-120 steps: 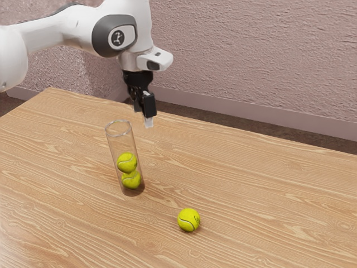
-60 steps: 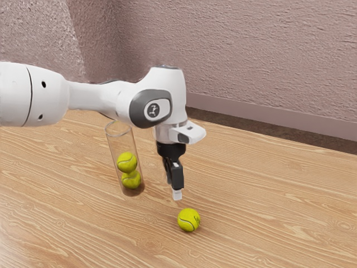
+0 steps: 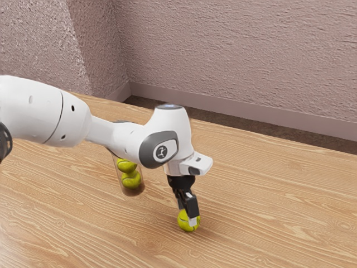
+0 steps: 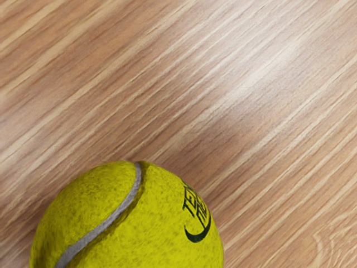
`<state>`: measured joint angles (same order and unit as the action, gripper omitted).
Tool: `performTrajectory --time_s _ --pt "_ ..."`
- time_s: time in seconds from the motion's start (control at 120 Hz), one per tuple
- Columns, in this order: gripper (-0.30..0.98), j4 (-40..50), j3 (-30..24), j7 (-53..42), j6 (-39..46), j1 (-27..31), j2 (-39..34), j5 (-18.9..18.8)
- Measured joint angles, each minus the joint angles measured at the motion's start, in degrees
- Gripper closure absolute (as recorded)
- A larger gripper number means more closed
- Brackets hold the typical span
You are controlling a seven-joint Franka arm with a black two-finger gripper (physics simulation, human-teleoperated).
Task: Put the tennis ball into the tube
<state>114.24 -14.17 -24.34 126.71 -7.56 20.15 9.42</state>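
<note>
Hiding the tube's [image 3: 133, 191] top above two tennis balls [image 3: 131, 179], my arm [image 3: 114, 134] holds the gripper [image 3: 188, 216] at a third ball [image 4: 134, 223]; whether it's grasped, I can't tell.

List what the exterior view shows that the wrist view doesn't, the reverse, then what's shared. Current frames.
Exterior view: arm, hand down at the loose ball, wall, tube partly behind the arm, holding an upper ball and a lower ball.
Wrist view: dark lettering on the loose ball.
Both: loose ball, wood-grain table.
</note>
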Motion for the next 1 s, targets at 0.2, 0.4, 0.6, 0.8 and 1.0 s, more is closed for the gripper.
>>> performTrajectory --time_s 0.2,0.4,0.6,0.8,1.0 --pt "0.00 -0.43 0.77 1.43 3.00 0.58 2.82 -0.20" --pt "0.16 -0.17 1.07 2.47 4.46 0.64 3.03 -0.07" --pt "0.28 -0.06 0.99 3.25 5.01 0.59 3.14 0.04" --pt "0.35 -0.04 1.02 4.12 4.85 0.80 -1.21 -0.54" --pt "0.38 -2.87 1.12 5.03 2.91 4.04 -7.80 -4.93"
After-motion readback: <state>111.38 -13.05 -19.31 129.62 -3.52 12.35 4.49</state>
